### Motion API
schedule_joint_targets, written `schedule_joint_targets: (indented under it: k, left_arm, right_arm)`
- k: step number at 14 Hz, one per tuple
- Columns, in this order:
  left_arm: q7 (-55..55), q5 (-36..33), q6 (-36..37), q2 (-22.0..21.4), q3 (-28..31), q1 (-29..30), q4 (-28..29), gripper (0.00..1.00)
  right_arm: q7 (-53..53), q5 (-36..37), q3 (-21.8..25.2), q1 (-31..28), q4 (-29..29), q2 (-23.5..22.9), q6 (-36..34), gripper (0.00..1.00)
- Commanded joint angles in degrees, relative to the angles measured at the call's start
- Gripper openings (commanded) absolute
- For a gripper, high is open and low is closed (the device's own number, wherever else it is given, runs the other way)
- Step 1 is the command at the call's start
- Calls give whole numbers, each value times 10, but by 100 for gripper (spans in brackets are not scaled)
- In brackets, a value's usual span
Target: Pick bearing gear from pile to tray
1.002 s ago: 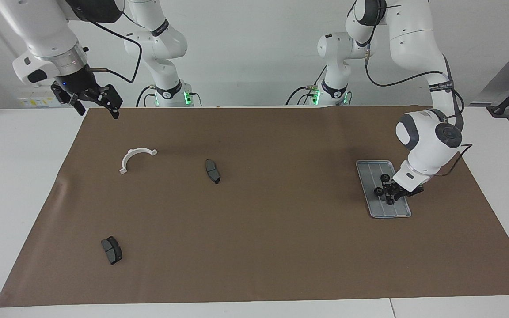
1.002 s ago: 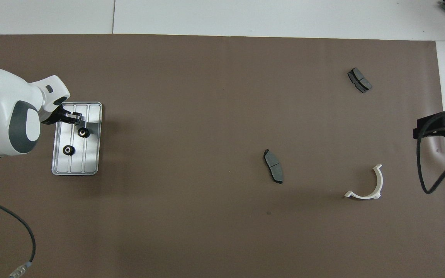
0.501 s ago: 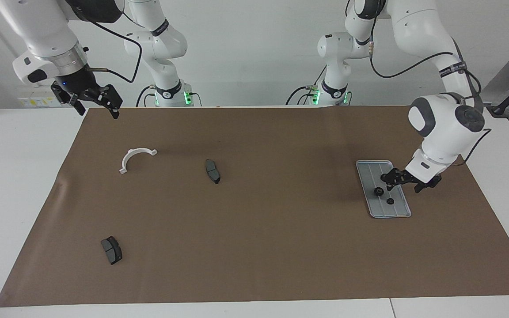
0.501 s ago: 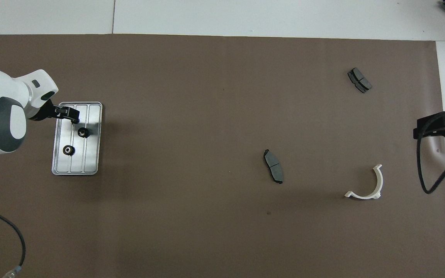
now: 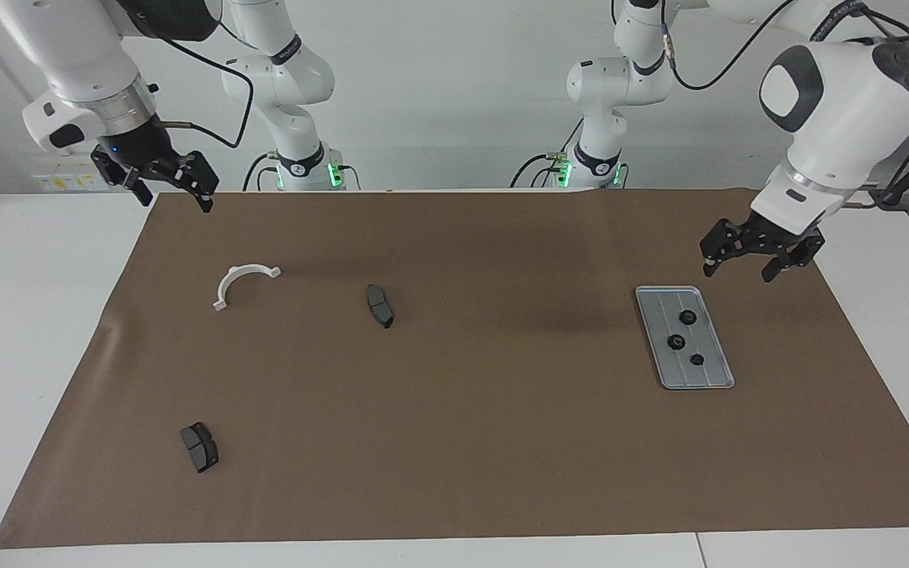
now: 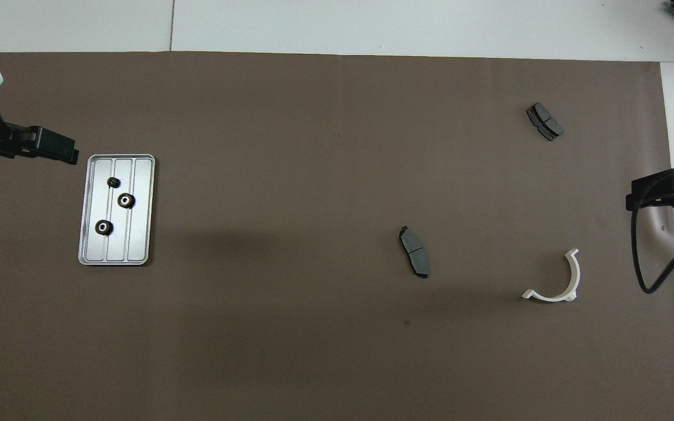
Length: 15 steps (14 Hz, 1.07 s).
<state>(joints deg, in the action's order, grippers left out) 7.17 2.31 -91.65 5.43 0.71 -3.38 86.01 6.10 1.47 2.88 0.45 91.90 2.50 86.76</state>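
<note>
Right gripper (image 5: 156,178) waits spread open over the mat's edge. No gears look left among the bracket (image 5: 244,282) and brake pads (image 5: 379,305). Three gears (image 5: 676,341) sit in the tray (image 5: 663,372); left gripper (image 5: 753,256) hangs above, open, empty. Probably finished.

Robotics lab: two white arms (image 5: 833,87) standing at a white table (image 5: 28,331), brown mat (image 5: 454,442) covering most of it.

left gripper (image 5: 753,256) risen off tray (image 5: 656,347), empty, 3rd gear (image 5: 697,360) in tray
</note>
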Motion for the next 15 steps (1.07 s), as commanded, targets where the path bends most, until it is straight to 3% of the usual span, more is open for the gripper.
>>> schedule_joint_targets:
  k: [1,4,7,15]
  left_arm:
    - [-7,6,99,-6,4,-4,-54,100]
    - [-7,1,119,-13,3,-4,-67,100]
    - [-7,-1,100,-45,2,-4,-22,100]
    - [0,-17,80,-45,4,0,-23,100]
  right_arm:
    - [-15,-8,-2,-4,5,8,-4,100]
    - [-15,-8,-2,-4,5,8,-4,100]
    - [-15,-8,-2,-4,5,8,-4,100]
    - [-15,-8,-2,-4,5,8,-4,100]
